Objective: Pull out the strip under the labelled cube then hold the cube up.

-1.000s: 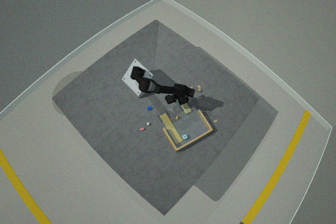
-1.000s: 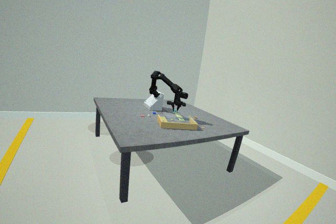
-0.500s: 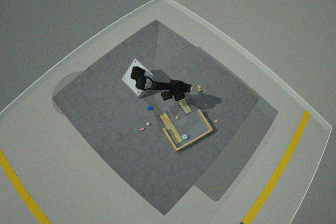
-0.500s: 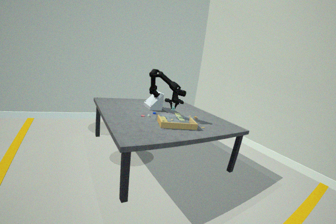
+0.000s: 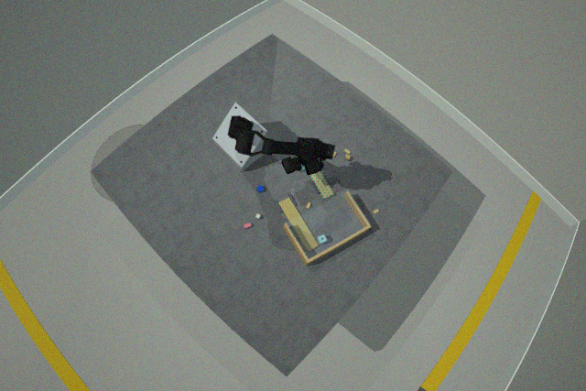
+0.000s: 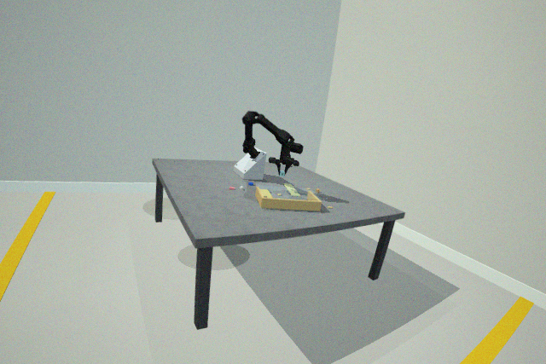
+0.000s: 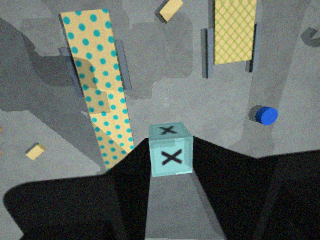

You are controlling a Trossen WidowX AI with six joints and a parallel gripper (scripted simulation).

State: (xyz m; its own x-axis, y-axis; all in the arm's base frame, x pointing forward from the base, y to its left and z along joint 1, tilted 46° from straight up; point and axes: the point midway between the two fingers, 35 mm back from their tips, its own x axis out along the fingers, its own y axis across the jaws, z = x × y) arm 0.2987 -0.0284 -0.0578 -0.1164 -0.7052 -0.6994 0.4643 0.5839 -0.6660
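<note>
My gripper (image 7: 167, 140) (image 5: 302, 168) (image 6: 281, 171) is shut on the labelled cube (image 7: 170, 152) (image 6: 281, 172), a pale teal cube with a black X on its top and front faces. It holds the cube clear above the table. Below it lies the yellow strip with teal dots (image 7: 100, 85) (image 5: 321, 184) (image 6: 291, 189); its near end lies outside the wooden tray's open side. A second yellow strip with a hatch pattern (image 7: 235, 30) (image 5: 297, 223) lies along the tray's left side.
The wooden tray (image 5: 337, 244) (image 6: 288, 205) also holds another teal cube (image 5: 322, 238). A blue cylinder (image 7: 266, 115) (image 5: 259, 189), a pink block (image 5: 247, 225), a white block (image 5: 257, 216) and small tan blocks (image 7: 170, 10) (image 7: 35, 151) (image 5: 347, 154) lie around. The white arm base (image 5: 227, 138) stands behind.
</note>
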